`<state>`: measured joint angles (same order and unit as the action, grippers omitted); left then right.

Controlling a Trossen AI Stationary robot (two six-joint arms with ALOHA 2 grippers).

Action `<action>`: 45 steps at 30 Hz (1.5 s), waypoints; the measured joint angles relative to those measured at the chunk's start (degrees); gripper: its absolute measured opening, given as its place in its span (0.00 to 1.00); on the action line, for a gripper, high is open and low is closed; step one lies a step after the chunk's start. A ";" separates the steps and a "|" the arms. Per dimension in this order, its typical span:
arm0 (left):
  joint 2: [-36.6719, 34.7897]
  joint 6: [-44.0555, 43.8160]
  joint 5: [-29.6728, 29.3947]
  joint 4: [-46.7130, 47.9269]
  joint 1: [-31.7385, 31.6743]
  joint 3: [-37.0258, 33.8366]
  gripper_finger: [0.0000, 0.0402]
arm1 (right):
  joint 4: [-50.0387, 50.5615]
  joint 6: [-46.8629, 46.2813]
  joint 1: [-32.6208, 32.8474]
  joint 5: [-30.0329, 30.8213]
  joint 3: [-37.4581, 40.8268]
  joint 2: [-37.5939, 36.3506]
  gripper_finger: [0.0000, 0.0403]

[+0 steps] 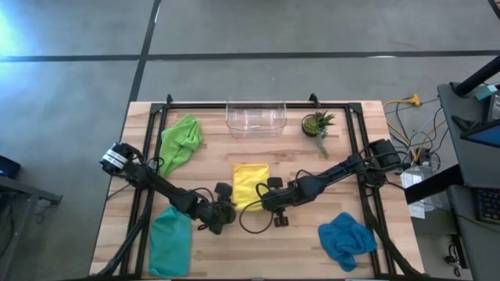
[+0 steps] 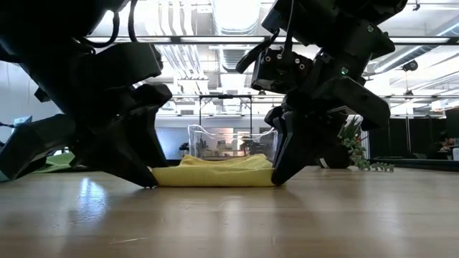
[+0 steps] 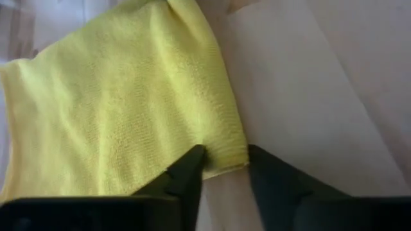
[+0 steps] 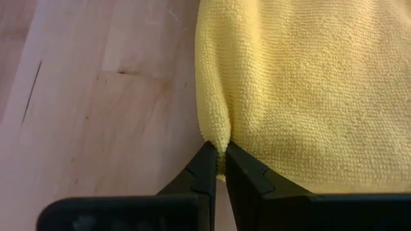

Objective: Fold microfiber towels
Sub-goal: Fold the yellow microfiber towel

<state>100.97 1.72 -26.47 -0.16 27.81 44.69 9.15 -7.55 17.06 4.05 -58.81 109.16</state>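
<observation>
Bright, even light falls from overhead ceiling strips (image 2: 237,14), which glare white in the low view. There both arms stand as near-black silhouettes, and the pale wooden bench (image 2: 229,215) carries soft reflections. Wrist views are sharp on the cloth weave; shadows are faint.

I see a yellow towel (image 1: 251,185), a lime green towel (image 1: 180,141), a teal towel (image 1: 169,240) and a blue towel (image 1: 346,238) on my pale wooden table (image 1: 300,250), with dark arms.
</observation>
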 joint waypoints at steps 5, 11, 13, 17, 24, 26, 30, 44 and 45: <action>0.07 0.17 1.20 0.37 -0.03 0.44 0.03 | 0.00 -0.72 0.00 0.00 0.00 0.00 0.06; -0.35 0.13 2.27 1.52 -0.07 1.63 0.02 | 0.18 -1.49 0.07 -2.58 0.00 -0.65 0.05; -1.23 -1.39 2.91 2.30 -0.03 1.85 0.01 | 0.75 -2.09 0.11 -3.30 0.04 -1.37 0.05; -4.34 -6.90 3.02 3.80 0.03 1.75 0.01 | 2.39 -4.09 0.57 -3.39 0.07 -3.73 0.05; -9.71 -9.12 12.52 3.55 0.27 2.31 0.01 | 3.10 -6.96 2.74 -3.55 0.04 -9.49 0.05; -11.11 -10.54 14.46 2.59 0.31 2.45 0.00 | 3.82 -8.68 3.00 -4.90 0.03 -11.26 0.05; -13.14 -14.61 15.70 1.18 0.33 2.29 0.00 | 4.29 -12.12 3.59 -8.74 0.00 -13.85 0.05; -11.82 -17.98 14.22 0.28 -0.79 1.72 0.00 | 7.91 -13.03 1.54 -10.08 -1.86 -10.59 0.05; -11.55 -18.84 13.78 0.53 -1.02 1.63 0.00 | 7.83 -13.03 1.32 -10.06 -1.86 -10.09 0.05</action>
<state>89.41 -17.12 -12.69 0.37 26.80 46.32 16.98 -20.58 18.37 -6.00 -60.66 99.07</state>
